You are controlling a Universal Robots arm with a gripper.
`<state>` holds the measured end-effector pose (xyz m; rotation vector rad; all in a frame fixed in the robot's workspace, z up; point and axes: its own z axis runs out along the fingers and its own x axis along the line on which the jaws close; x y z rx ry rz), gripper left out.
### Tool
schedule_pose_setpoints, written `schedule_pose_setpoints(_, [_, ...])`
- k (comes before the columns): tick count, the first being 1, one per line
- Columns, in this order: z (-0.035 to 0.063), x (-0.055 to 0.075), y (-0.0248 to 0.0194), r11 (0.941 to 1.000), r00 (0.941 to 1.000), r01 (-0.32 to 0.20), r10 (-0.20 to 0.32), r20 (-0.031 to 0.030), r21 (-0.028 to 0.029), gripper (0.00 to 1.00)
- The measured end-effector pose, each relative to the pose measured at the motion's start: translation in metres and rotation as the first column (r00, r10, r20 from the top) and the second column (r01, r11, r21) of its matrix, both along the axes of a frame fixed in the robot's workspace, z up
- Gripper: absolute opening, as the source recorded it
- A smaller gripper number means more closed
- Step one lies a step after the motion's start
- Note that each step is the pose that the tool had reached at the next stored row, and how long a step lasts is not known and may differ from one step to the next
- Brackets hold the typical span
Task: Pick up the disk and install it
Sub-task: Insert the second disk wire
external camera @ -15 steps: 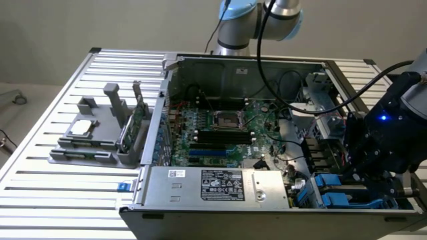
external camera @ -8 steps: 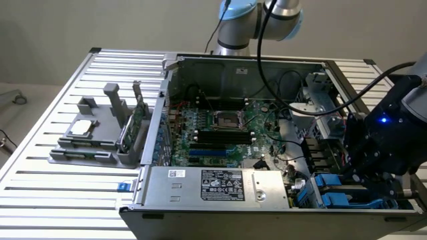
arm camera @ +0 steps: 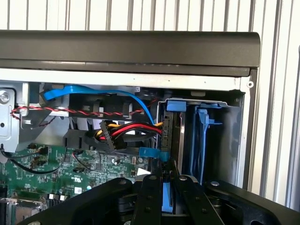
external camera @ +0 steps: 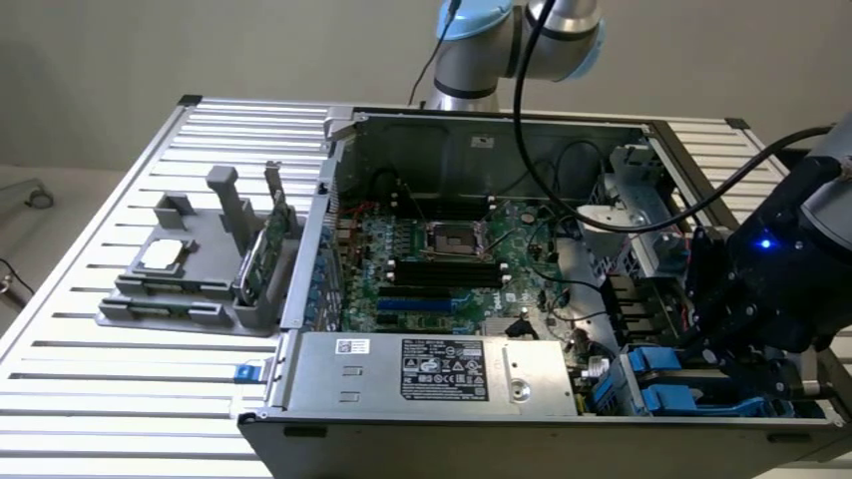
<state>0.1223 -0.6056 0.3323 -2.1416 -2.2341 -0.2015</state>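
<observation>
The disk stands on edge in the drive bay at the corner of the open computer case; I see its dark side and its blue carrier bracket. My gripper sits over it, the black fingers pressed against either side of the blue carrier strip, so it is shut on the disk. In the exterior view the gripper hangs low over the bay at the case's right front, and the blue carrier shows beside it.
A second blue carrier fills the neighbouring slot. Red, yellow and black power wires and a blue data cable lie close to the bay. The motherboard and power supply fill the case. A grey stand holds a processor chip and a green card.
</observation>
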Motion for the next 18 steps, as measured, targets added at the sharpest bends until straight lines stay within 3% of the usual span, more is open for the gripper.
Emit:
schedule_pose_setpoints(8, [-0.0003,0.0007,-0.0005,1.0,1.0,0.0,0.0,0.0005,0.0041,0.18])
schedule_pose_setpoints(12, [-0.0001,0.0005,-0.0008,1.0,1.0,0.0,0.0,0.0001,0.0038,0.29])
schedule_pose_setpoints(13, [0.0001,0.0005,-0.0008,1.0,1.0,0.0,0.0,0.0001,0.0038,0.42])
schedule_pose_setpoints(16, [0.0015,0.0003,-0.0008,1.0,1.0,0.0,0.0,0.0,0.0037,0.47])
schedule_pose_setpoints(18, [0.0031,-0.0004,-0.0008,1.0,1.0,0.0,0.0,-0.0001,0.0037,0.59])
